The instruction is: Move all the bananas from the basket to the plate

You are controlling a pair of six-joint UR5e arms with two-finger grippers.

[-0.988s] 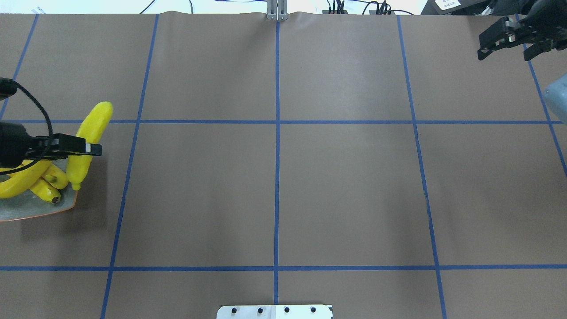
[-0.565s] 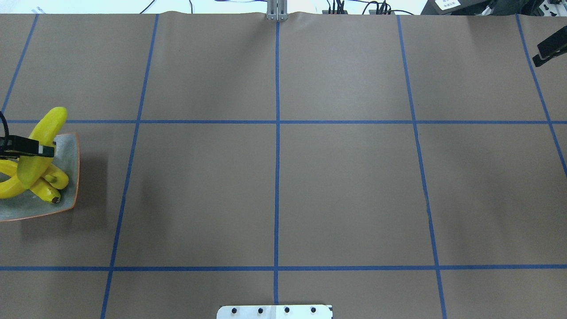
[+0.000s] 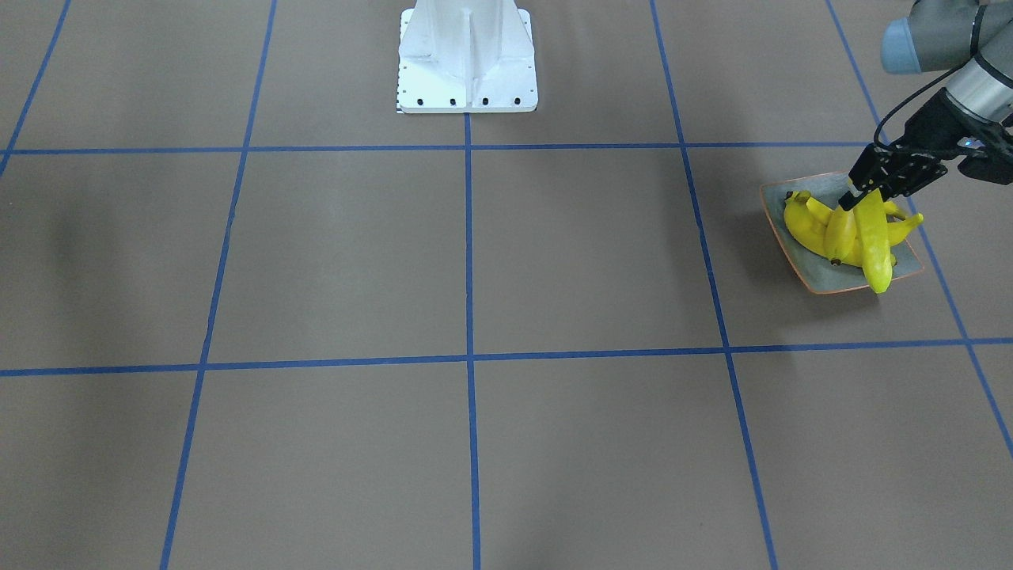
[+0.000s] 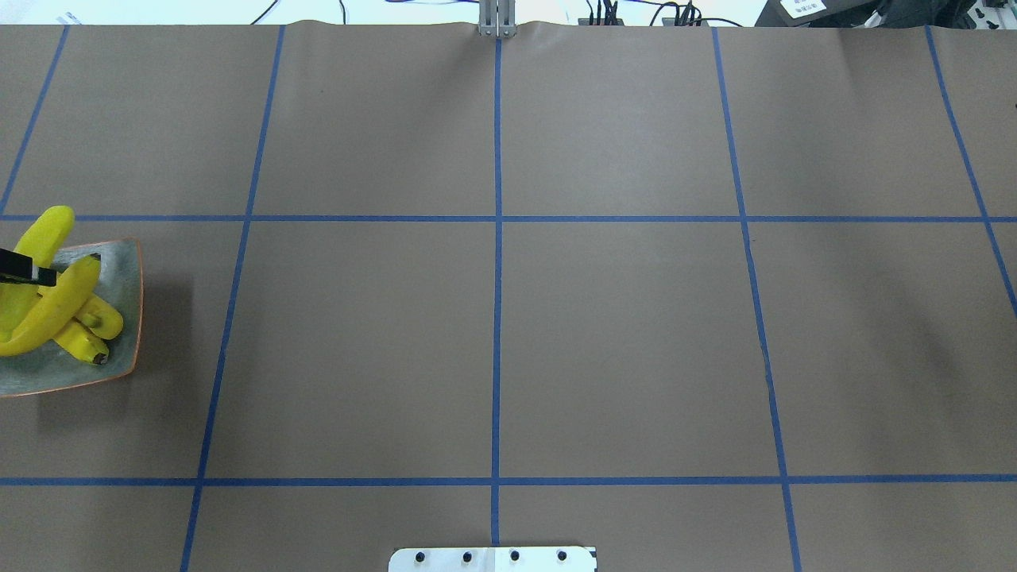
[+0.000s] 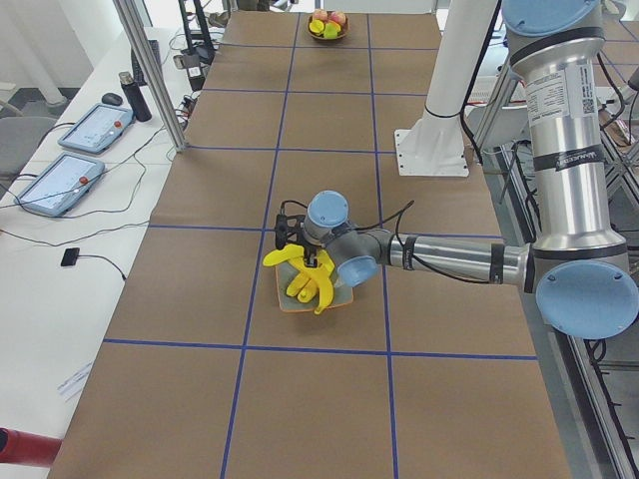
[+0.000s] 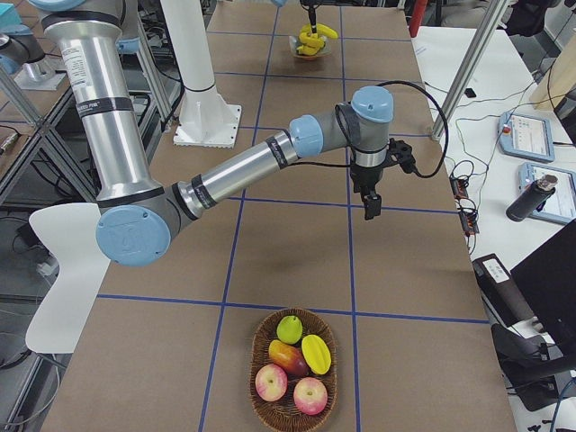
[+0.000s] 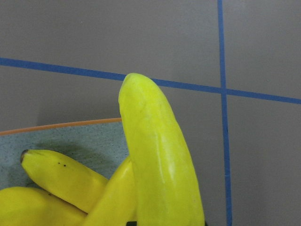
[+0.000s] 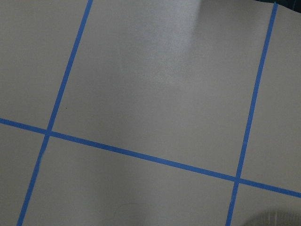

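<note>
My left gripper point(image 3: 857, 195) stays clamped on the banana point(image 3: 874, 241), now swung in over the plate point(image 4: 123, 270) and the other bananas point(image 4: 89, 330), and my right gripper point(image 6: 369, 212) is open over bare table.

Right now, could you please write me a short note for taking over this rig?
Left gripper: shut on one bright yellow curved banana, tilted above the squarish grey-green plate.
Right gripper: over bare table; it is open.
Three more bananas lie on the plate.
The woven basket of fruit shows no bananas.
Left to do: lay down and release the held banana.
</note>
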